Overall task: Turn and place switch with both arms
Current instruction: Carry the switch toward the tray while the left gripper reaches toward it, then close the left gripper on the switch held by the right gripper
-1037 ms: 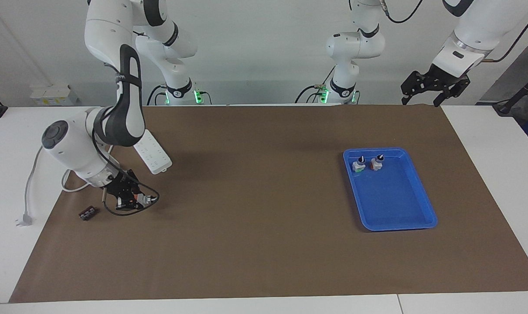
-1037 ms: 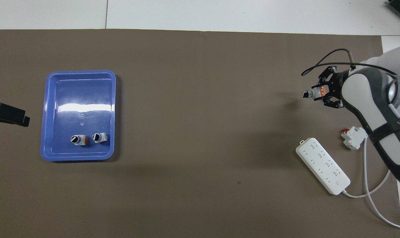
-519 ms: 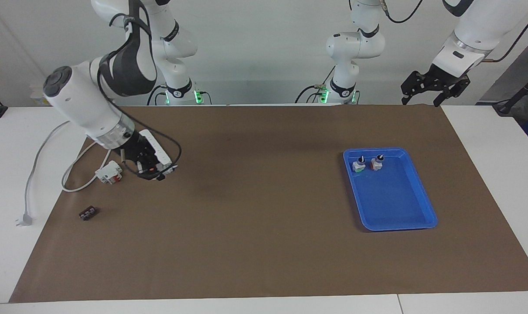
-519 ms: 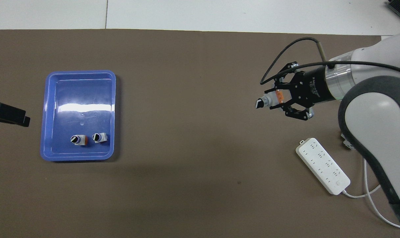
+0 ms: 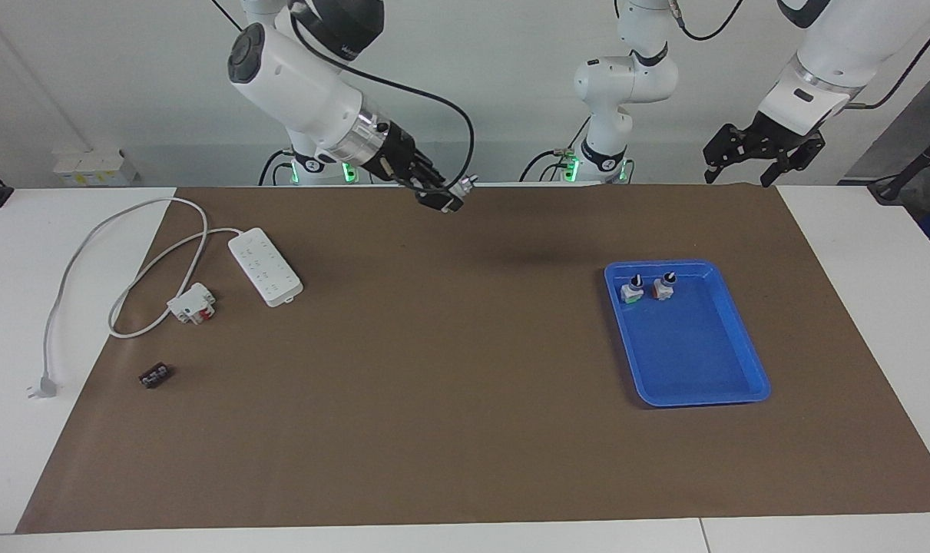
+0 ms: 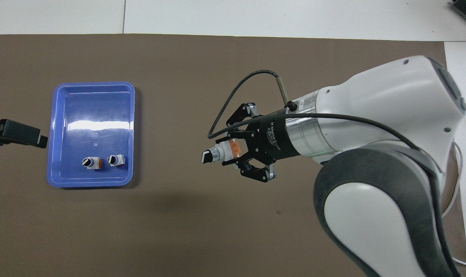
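Switch [image 6: 220,153]: riding in the air above the middle of the brown mat [image 5: 465,430], well clear of the worktop.
Right pincer [image 6: 233,154]: clenching the switch's white-and-orange body.
Long axis: tilting upward, black knob pointing toward the left arm's end.
Left pincer [image 5: 764,150]: hanging spread wide, holding nothing, waiting near the tray [image 6: 55,177].
Judgement: the knob is facing the left pincer, suiting a handover or twist.

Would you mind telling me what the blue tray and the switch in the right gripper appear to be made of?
Blue tray: likely moulded plastic, glossy; a bright glare streak lies across its floor and its corners are rounded. Switch, held by the right gripper over the brown mat: apparently plastic, with a white body, orange block and black knob; its silver collar looks metallic, though it may be plated plastic.
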`<act>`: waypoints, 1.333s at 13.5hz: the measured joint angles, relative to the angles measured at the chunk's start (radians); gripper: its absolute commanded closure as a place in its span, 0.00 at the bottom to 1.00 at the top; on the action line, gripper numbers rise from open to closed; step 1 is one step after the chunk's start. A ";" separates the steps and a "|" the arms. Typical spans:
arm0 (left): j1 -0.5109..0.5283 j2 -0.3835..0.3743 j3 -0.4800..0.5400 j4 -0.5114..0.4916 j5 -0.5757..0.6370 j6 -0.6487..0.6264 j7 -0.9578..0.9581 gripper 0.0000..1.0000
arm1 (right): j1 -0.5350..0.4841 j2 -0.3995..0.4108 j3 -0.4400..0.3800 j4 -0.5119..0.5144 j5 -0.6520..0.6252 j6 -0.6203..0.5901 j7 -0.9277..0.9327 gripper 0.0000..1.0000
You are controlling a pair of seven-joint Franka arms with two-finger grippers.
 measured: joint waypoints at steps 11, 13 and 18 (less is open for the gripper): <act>-0.111 -0.071 -0.020 -0.202 -0.472 0.235 0.001 0.20 | 0.038 0.014 -0.014 -0.002 0.000 0.053 0.036 1.00; -0.151 -0.091 -0.023 -0.234 -0.501 0.259 0.001 0.31 | 0.037 0.014 -0.014 -0.001 0.000 0.060 0.045 1.00; -0.196 -0.103 -0.039 -0.243 -0.572 0.274 -0.013 0.39 | 0.037 0.014 -0.011 0.000 0.000 0.104 0.068 1.00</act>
